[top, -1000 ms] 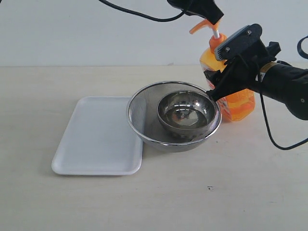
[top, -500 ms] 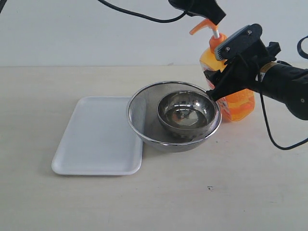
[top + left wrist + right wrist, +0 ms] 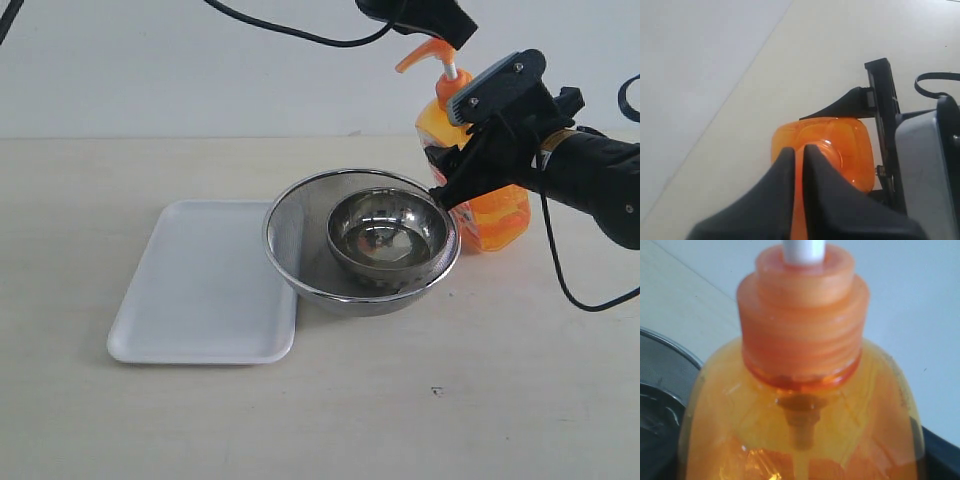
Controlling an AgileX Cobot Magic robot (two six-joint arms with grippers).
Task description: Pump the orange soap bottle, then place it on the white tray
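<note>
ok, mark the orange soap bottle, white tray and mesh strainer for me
orange soap bottle (image 3: 503, 222): exterior view, lower part of the body.
white tray (image 3: 200, 290): exterior view, bare floor of the tray.
mesh strainer (image 3: 296, 248): exterior view, left inner mesh wall.

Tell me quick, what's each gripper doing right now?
Left gripper: closed, holding nothing, right at the pump head.
Right gripper: closed on the orange soap bottle, holding it.

Black arms (image 3: 590, 180), grey wrist plate (image 3: 497, 85), black cables (image 3: 945, 75).
</note>
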